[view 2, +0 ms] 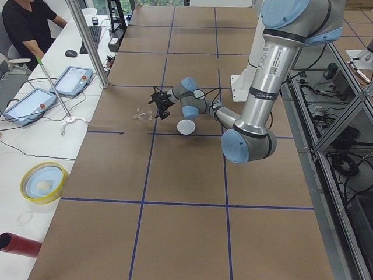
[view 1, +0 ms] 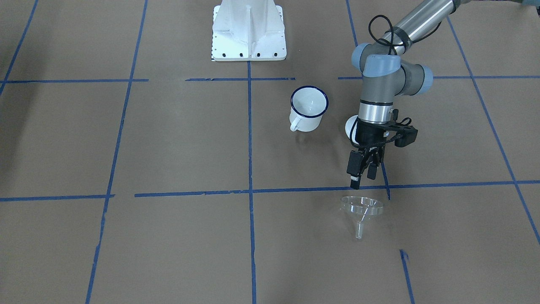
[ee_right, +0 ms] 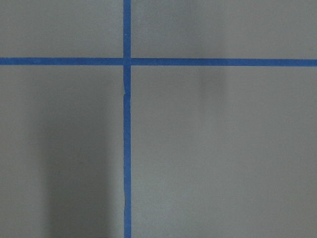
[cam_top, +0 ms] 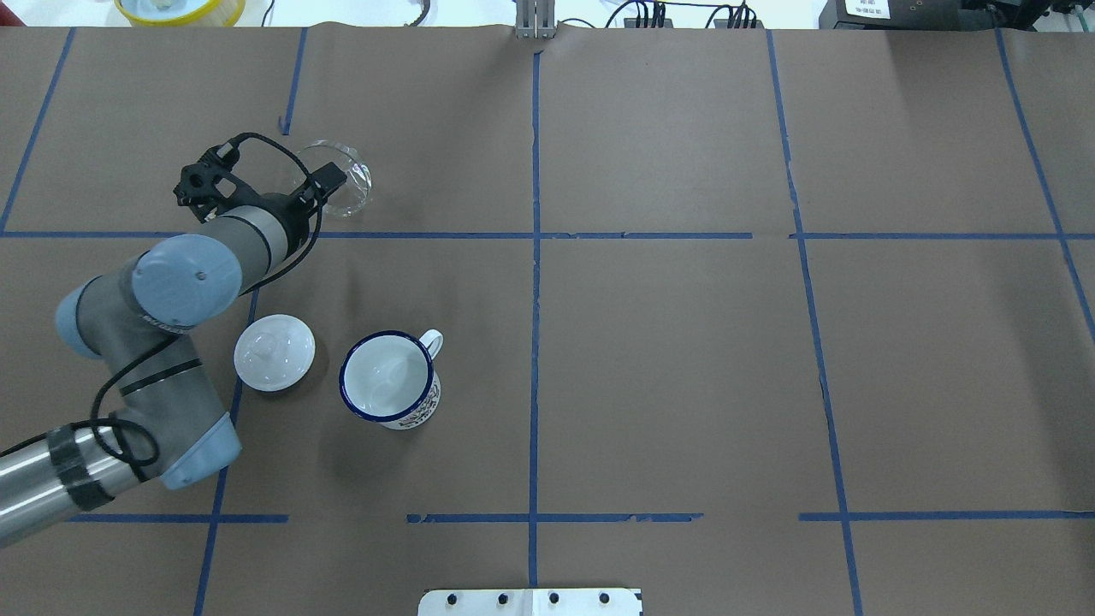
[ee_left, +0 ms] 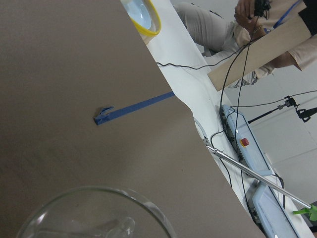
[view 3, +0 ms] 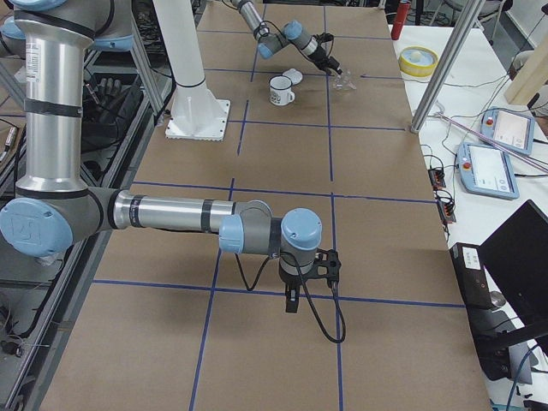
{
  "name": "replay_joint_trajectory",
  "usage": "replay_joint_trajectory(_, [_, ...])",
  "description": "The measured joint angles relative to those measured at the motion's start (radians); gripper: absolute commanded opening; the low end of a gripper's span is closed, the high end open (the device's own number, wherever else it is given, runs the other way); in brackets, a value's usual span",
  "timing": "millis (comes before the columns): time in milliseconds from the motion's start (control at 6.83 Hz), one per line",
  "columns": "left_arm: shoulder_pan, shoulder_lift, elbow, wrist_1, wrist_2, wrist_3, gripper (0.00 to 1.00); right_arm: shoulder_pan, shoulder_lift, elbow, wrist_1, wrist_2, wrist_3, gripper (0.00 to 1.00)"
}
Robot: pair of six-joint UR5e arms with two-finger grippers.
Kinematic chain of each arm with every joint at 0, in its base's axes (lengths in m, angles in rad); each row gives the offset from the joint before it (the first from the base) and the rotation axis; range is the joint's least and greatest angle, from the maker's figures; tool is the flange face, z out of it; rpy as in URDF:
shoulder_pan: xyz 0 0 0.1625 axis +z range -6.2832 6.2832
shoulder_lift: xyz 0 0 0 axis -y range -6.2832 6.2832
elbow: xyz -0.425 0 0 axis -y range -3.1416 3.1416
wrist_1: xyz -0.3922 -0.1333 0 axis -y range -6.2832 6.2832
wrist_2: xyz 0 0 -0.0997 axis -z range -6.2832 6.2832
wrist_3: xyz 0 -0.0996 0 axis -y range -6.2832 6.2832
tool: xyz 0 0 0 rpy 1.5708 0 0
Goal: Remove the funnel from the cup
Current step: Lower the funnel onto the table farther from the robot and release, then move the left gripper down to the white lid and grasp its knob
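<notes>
Funnel of clear transparent plastic (view 1: 361, 212) lies on its side on the brown paper-covered tabletop (view 1: 168, 139), in the lower right of the front-facing view. Its wide round rim is toward the top of the frame. The cone narrows to a thin tube spout that points toward the bottom edge. It is see-through enough that the brown surface shows through the walls.

The small white enamel cup with a dark blue rim and loop handle (view 1: 309, 107) stands upright and well apart from the funnel, above it in that frame, with nothing inside.

The black left end effector (view 1: 363, 179) hangs just above the funnel's rim, its fingers wide open and holding nothing. A round white knobbed lid (cam_top: 275, 352) rests just beside the cup.

The right end effector (view 3: 291, 301) appears only in the right side view, and I cannot tell how its fingers stand.
</notes>
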Motion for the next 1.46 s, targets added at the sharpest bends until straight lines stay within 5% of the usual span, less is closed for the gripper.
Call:
replay_joint_trajectory(293, [-0.04,0.079,-0.176,0.129,-0.223,0.152,1.0,0.0,0.0,0.0,0.0,0.0,0.0,1.0])
replay_joint_trajectory(585, [-0.131,0.081,-0.243,0.323,-0.48,0.372,1.0,0.0,0.0,0.0,0.0,0.0,0.0,1.0])
replay_joint_trajectory(1463, [-0.096,0.081,-0.174,0.416,-0.563,0.525,1.0,0.0,0.0,0.0,0.0,0.0,0.0,1.0])
